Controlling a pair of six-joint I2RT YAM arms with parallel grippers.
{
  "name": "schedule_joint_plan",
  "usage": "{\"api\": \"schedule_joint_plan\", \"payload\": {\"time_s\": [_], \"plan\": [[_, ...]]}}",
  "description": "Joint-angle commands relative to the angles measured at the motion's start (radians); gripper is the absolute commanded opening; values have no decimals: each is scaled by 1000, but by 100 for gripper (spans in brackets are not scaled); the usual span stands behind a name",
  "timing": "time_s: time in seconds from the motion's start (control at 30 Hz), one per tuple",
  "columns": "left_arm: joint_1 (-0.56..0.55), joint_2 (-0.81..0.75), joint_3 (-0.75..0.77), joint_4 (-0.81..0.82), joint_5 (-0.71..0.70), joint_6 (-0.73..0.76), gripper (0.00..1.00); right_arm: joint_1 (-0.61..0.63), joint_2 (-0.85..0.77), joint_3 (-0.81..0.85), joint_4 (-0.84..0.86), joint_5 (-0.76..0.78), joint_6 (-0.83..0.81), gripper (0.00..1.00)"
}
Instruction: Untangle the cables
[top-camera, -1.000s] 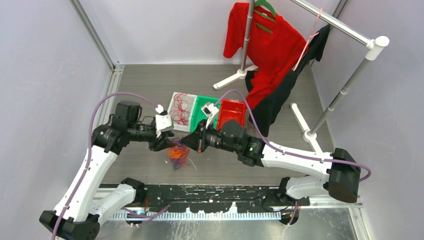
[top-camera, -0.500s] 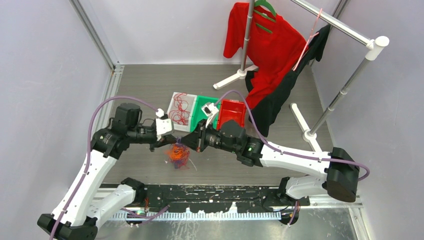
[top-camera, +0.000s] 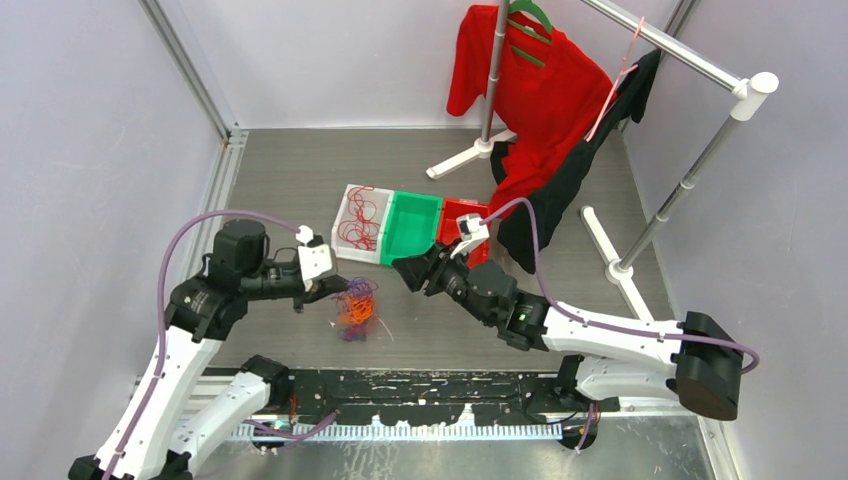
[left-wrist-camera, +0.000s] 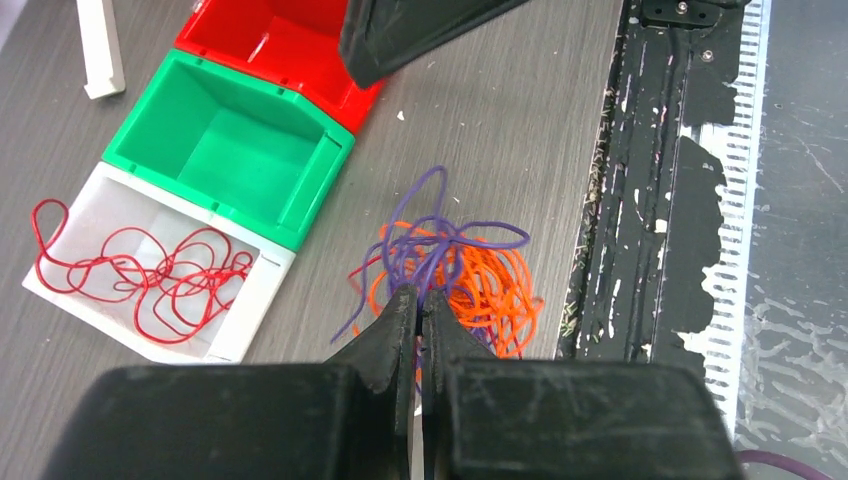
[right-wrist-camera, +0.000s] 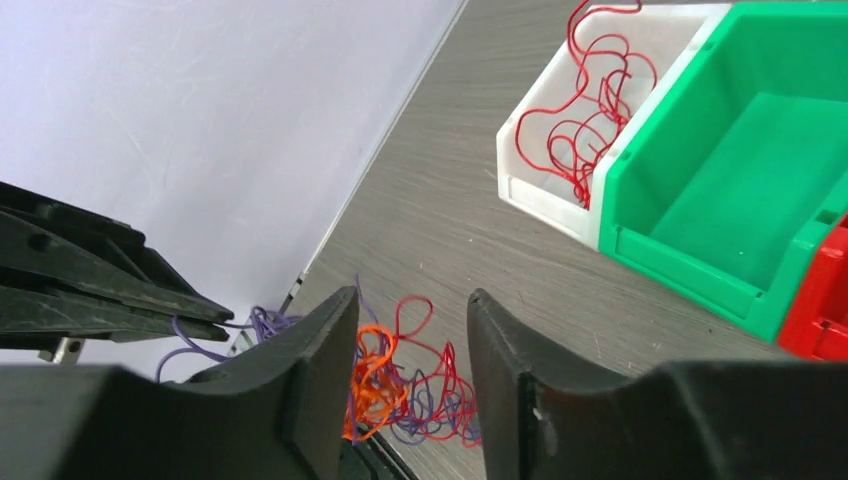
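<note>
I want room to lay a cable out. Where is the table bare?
Bare: the table far-left, between the white bin and the back wall; also near-right of the tangle, before the black edge rail. Crowded: the tangle, between the left gripper and right gripper.

The green bin (top-camera: 412, 228) looks glossy plastic, the table (top-camera: 300, 170) matt and finely grooved, the cables (top-camera: 356, 303) smooth.

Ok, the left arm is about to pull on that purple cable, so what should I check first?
1. Left gripper shut on purple cable: ok.
2. Right gripper open, off the tangle: ok.
3. Purple cable free of orange loops: not ok, knotted in.
4. Green bin empty: ok.
5. Tangle held down against the pull: not ok, nothing pins it.
</note>
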Motion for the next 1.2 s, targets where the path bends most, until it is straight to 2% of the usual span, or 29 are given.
{"api": "schedule_joint_plan", "payload": {"time_s": [0.0,0.1,0.2,0.33,0.47,0.63,0.9,1.17], "plan": [[-3,2,20,35,-6,-54,0,2,-70,4,-3,75,-23,53],[-3,17,31,83,-46,-136,0,21,-97,-1,17,-14,-67,60],[-3,34,54,105,-61,-194,0,87,-89,36,-16,-39,-173,65],[-3,39,62,118,-40,-247,0,112,-34,90,-30,-114,-222,66],[-3,38,71,98,-38,-240,0,121,13,120,-23,-85,-254,65],[-3,34,83,63,-18,-209,0,121,37,123,4,45,-270,60],[-3,32,87,28,10,-184,0,120,65,117,36,39,-256,58],[-3,38,97,25,38,-197,0,121,123,131,127,122,-272,59]]}}
